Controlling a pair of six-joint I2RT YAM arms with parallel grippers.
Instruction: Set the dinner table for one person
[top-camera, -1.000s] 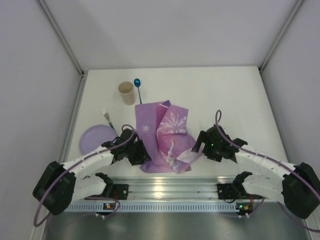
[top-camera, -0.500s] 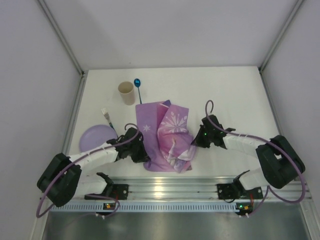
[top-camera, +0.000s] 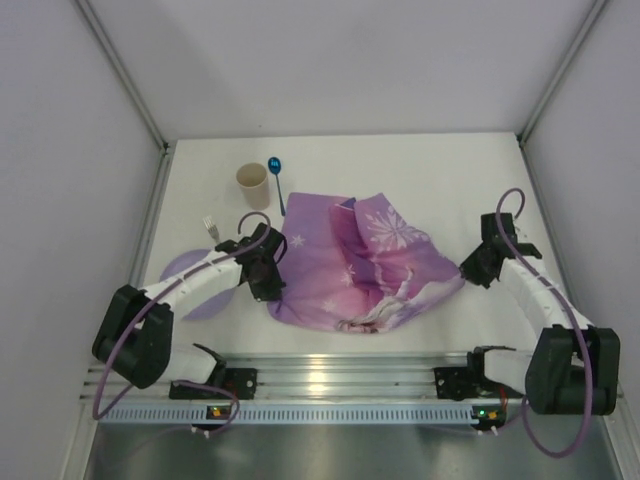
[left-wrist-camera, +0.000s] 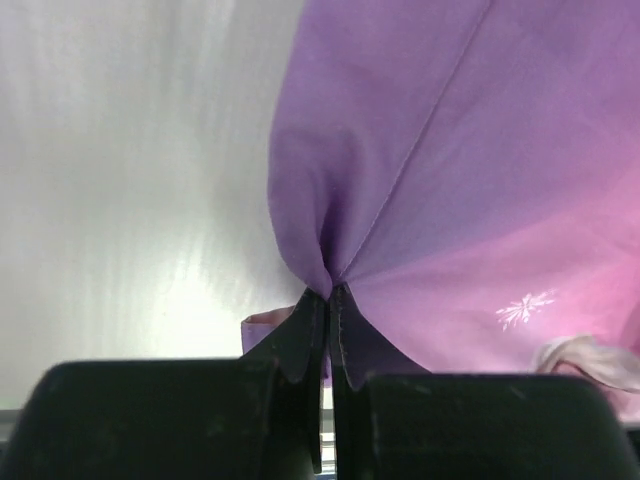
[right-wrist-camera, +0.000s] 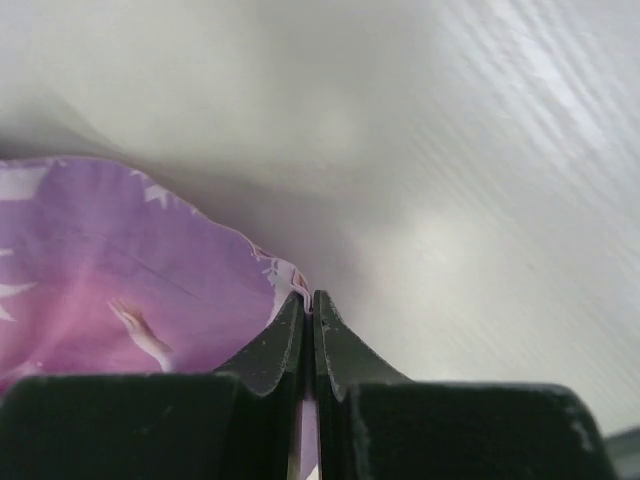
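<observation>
Placemat (top-camera: 360, 270), purple: stretched over table (top-camera: 450, 170); left gripper (left-wrist-camera: 328, 296) and right gripper (right-wrist-camera: 308, 300) each clamped on opposite edges.

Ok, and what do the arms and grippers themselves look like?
Both the left arm and right arm have white links with black joints and a looping purple cable. The left gripper and right gripper have matte black fingers tapering to thin tips.
</observation>
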